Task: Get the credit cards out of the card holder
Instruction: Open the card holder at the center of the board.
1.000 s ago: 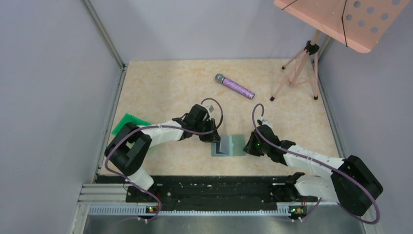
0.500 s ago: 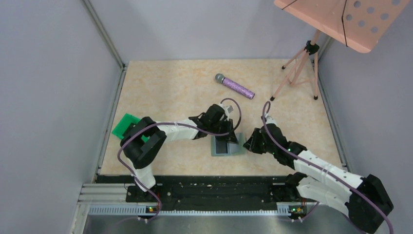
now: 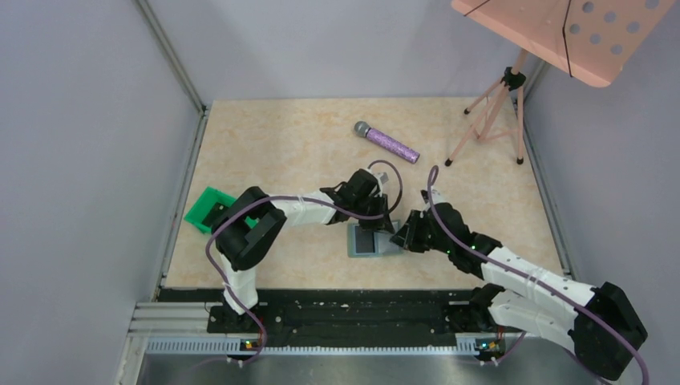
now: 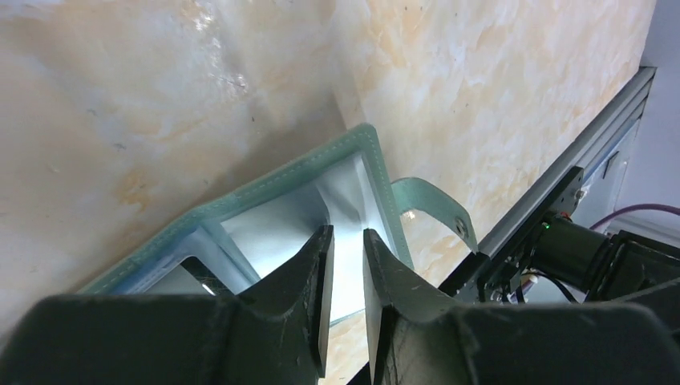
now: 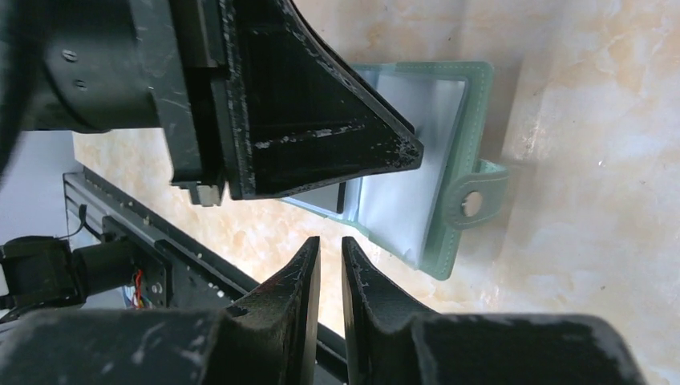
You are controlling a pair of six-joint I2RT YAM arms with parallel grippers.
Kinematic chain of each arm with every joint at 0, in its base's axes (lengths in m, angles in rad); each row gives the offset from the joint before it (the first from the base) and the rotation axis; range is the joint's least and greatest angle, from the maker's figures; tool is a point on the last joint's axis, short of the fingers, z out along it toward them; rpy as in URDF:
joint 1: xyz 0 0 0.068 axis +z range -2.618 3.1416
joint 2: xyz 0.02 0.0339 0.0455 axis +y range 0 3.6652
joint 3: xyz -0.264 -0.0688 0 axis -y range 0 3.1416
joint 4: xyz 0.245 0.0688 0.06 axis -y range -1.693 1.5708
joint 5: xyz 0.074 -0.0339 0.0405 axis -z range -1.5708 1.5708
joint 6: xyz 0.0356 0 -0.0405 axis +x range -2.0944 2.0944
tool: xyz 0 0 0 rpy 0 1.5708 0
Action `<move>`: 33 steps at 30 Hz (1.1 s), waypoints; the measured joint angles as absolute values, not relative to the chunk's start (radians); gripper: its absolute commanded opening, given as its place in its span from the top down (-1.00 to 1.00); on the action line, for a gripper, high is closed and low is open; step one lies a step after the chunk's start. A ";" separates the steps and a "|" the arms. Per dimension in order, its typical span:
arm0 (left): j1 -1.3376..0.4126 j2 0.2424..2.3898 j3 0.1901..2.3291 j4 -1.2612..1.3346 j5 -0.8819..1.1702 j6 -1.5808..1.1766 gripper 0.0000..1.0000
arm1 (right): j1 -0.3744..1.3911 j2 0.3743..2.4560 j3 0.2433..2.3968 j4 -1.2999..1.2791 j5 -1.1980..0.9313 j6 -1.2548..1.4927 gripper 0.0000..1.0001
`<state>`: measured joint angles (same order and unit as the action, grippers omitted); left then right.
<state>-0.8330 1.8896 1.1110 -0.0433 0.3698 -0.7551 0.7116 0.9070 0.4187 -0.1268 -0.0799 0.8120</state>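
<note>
**A:** The holder (image 3: 383,247) lay open and flat on the table (image 3: 281,144), near the front edge between the two arms, pale panels facing up.

**B:** And from above, one dark card (image 3: 366,240) showed on its left panel. I couldn't make out any others.

**A:** The left gripper (image 4: 346,233) hung right over the holder's far side, tips aimed down at the pale lining. Its jaws were nearly together, just a thin slit, with nothing between them.

**B:** Was it touching the lining?

**A:** I couldn't tell, even from its own wrist view.

**B:** The right gripper (image 5: 329,241) was low at the holder's right edge, near the strap (image 5: 473,200). That strap curled up off the table, snap stud showing.

**A:** And its jaws?

**B:** Narrow as well. Bare table showed through the gap, and they gripped nothing.

**A:** From the right wrist, one left finger (image 5: 321,120) loomed large and dark across the pale panel. The two grippers were close together there, with the holder between and below them.

**B:** Further out, a purple mic (image 3: 387,142) lay on its side towards the back of the table, well apart from the holder.

**A:** A pink music stand (image 3: 553,32) stood at the far right corner, tripod feet on the table.

**B:** And a green sheet (image 3: 207,210) sat at the left edge, partly hidden by the left arm.
</note>
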 measured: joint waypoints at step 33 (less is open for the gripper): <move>-0.748 1.608 0.882 -0.186 0.242 -0.757 0.58 | 0.713 1.232 0.527 0.040 -0.136 0.854 0.64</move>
